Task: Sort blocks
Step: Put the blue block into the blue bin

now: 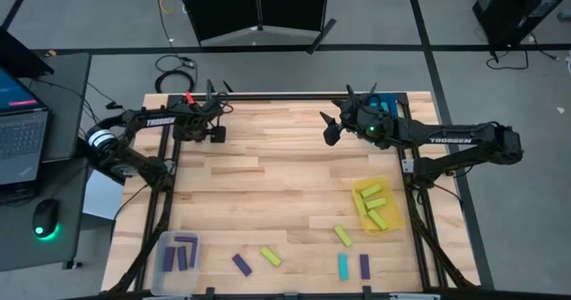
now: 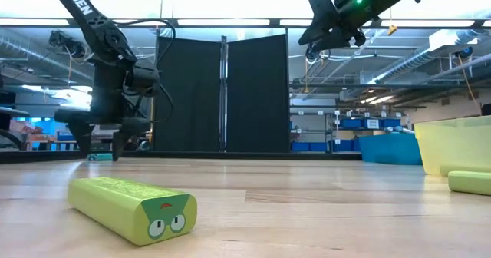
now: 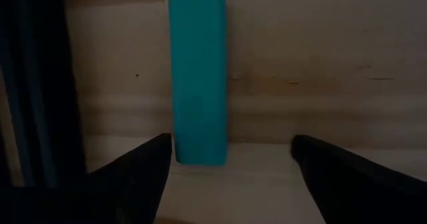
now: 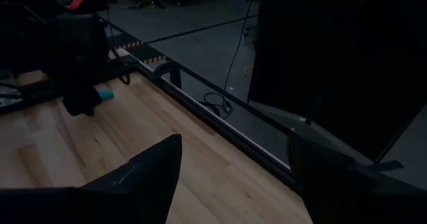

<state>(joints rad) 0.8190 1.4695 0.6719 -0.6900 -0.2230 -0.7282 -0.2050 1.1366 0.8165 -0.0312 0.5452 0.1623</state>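
The left wrist view shows the released left gripper (image 3: 230,161) over, perhaps touching, a cyan block (image 3: 197,77).

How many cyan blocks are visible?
2. One cyan block lies beside a purple block; another cyan block lies below the left end effector; the blue tray may hide more.

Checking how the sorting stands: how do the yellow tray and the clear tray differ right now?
The yellow tray sits on the table's right side; the clear tray sits at the near left corner. The yellow tray holds yellow-green blocks; the clear tray holds purple blocks. The yellow tray is tinted, the clear one see-through. Both are shallow rectangular trays, each holding one colour.
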